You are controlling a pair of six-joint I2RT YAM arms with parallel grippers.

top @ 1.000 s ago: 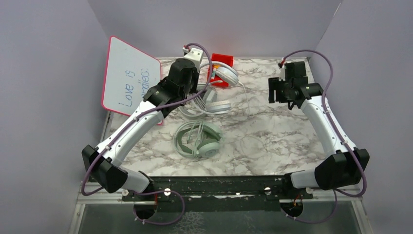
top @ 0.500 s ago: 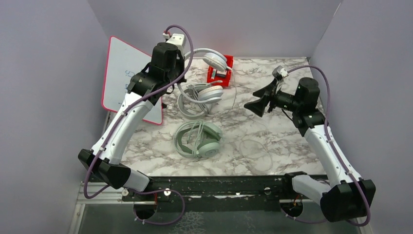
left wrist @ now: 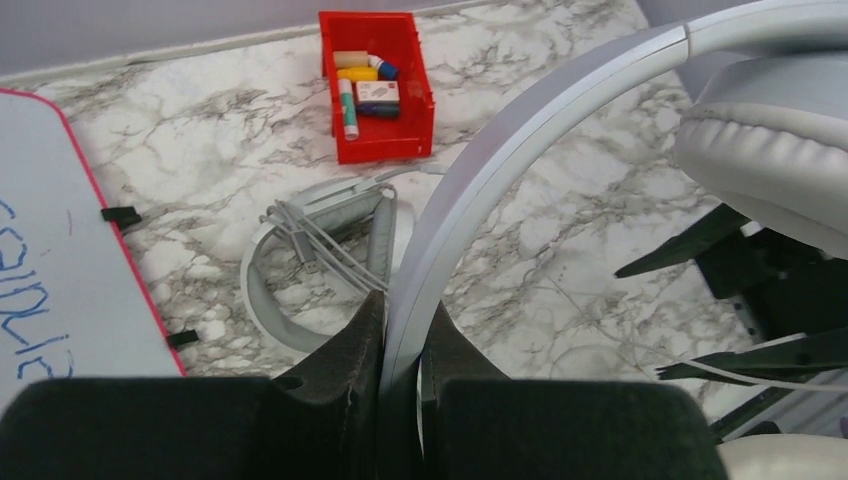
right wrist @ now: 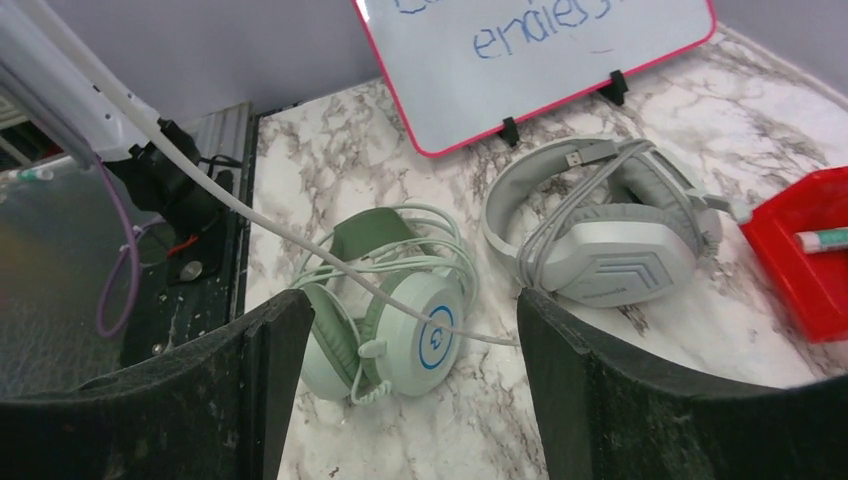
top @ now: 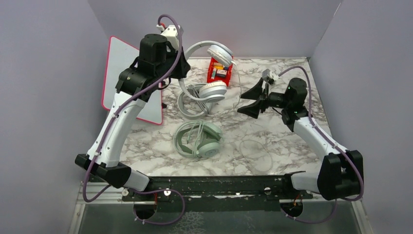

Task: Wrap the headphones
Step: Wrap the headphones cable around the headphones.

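**Left hand** (left wrist: 400,318) pinches the white headset's (top: 220,52) stiff, smooth band, holding it above the counter (top: 292,141) by the red bin (left wrist: 380,148). **Right hand** (top: 251,101), spread, flanks a limp, thin cable (right wrist: 290,238), apparently that headset's. It looks light and snag-prone, best pinched near the cup.

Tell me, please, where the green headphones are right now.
In the top view the green headphones lie on the table, left of centre, on the near side of the grey headphones.

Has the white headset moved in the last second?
Yes. The white headset, held by the left gripper, has risen; one earcup now hangs over the red bin's far edge.
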